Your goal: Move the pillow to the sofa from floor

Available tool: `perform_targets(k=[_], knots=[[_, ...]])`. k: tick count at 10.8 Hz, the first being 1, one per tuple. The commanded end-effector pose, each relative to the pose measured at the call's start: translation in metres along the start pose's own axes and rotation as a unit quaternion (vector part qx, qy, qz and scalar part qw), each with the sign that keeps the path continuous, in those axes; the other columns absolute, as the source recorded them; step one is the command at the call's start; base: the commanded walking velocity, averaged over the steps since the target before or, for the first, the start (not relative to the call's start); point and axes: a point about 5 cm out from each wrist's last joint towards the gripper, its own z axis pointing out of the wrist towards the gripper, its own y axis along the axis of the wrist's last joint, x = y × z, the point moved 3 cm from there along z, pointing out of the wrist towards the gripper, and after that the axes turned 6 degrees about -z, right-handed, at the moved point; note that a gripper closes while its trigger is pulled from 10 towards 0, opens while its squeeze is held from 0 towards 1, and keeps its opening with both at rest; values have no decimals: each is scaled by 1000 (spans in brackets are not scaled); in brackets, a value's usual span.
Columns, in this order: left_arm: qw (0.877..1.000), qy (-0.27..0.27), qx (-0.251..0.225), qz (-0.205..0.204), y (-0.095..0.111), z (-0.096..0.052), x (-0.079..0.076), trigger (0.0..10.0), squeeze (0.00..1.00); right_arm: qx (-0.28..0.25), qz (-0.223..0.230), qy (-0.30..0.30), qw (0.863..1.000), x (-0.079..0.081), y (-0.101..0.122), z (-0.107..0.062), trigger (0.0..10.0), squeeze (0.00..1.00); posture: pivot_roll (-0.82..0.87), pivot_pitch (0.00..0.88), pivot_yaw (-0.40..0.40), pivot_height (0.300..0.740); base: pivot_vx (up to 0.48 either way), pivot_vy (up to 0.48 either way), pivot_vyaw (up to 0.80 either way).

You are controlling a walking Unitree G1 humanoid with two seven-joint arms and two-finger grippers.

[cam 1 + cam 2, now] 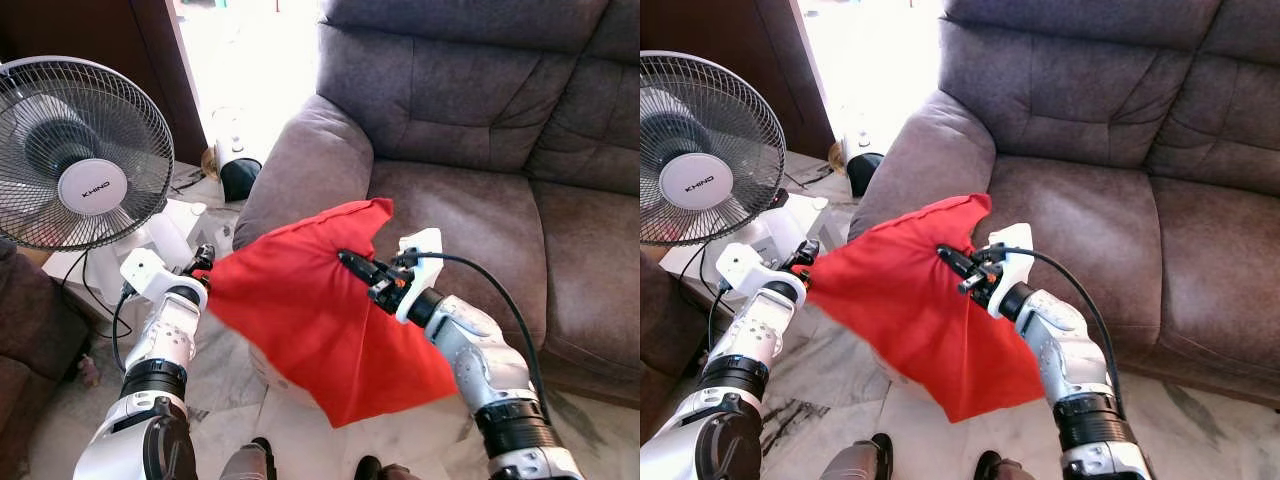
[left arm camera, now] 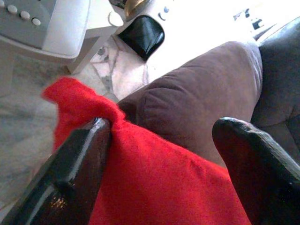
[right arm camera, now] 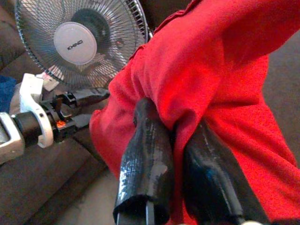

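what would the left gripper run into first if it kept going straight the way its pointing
Probably the red pillow, which already lies between the left gripper's spread fingers. Beyond the cloth, the line runs into the sofa's brown armrest. How far off the armrest is cannot be told.

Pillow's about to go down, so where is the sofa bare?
The seat cushions between the armrest and backrest lie bare. Crowded: the floor gap by the fan, where both grippers hold the red pillow.
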Motion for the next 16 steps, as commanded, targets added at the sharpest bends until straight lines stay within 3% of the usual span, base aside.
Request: perform_targets(k=[1,3,6,9,11,13,14,16], knots=[[1000,11,5,-3,-3,-1,8,10000,0,-68,-32,40,996,14,37,5,10000,0,145,176,1,740,0,0,0],[998,56,38,-11,-14,-2,21,10000,0,-68,-32,41,996,13,39,2,10000,0,143,180,1,740,0,0,0],[996,80,32,-13,-7,-4,22,10000,0,-61,-28,37,997,13,35,2,10000,0,150,187,1,740,0,0,0],[983,161,80,-38,-23,-11,46,10000,0,-63,-26,37,997,14,37,4,10000,0,155,190,4,740,0,0,0],[983,164,75,-41,-16,-10,44,10000,0,-59,-23,36,997,14,33,4,10000,0,162,192,6,740,0,0,0],[991,132,25,5,8,-8,32,10000,0,-51,-18,34,998,16,25,6,10000,0,169,195,6,740,0,0,0],[991,116,-2,73,21,-9,23,10000,0,-48,-16,31,998,16,23,6,10000,0,174,200,7,740,0,0,0],[987,114,-7,109,24,-16,17,10000,0,-44,-13,24,999,14,19,6,10000,0,182,205,9,740,0,0,0]])
